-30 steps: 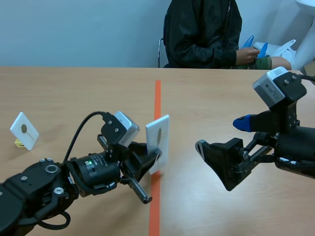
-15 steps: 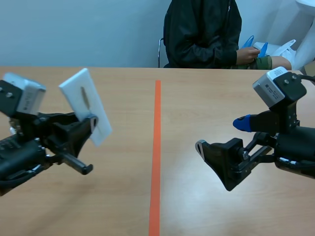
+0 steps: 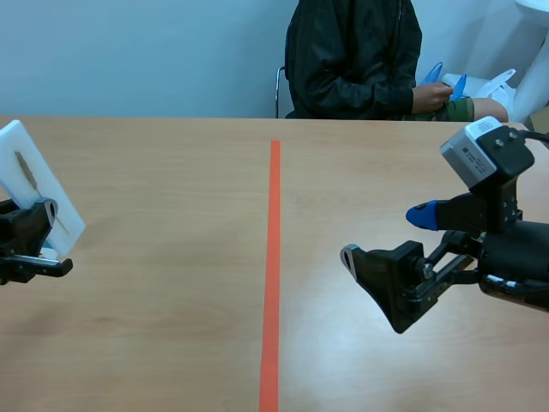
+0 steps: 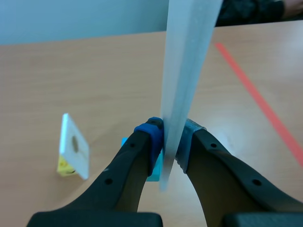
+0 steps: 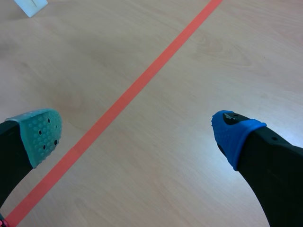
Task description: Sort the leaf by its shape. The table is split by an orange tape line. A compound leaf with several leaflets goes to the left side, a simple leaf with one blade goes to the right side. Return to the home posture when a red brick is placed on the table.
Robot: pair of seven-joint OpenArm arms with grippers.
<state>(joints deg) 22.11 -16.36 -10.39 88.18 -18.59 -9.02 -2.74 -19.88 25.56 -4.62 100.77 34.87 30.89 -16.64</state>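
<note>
Left gripper: clamped on card bearing a narrow leaf. It is held tilted above the table, far on the left side and well apart from the tape line.
Second card: standing near, beside the held card's lower edge.
Right gripper: fingers spread, holding nothing, right of the line.

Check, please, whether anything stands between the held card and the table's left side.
Nothing visible blocks it. The card, clamped in the left jaws, is already over the left side. A second small card on a yellow stand sits beside the jaws, apart from them.
</note>
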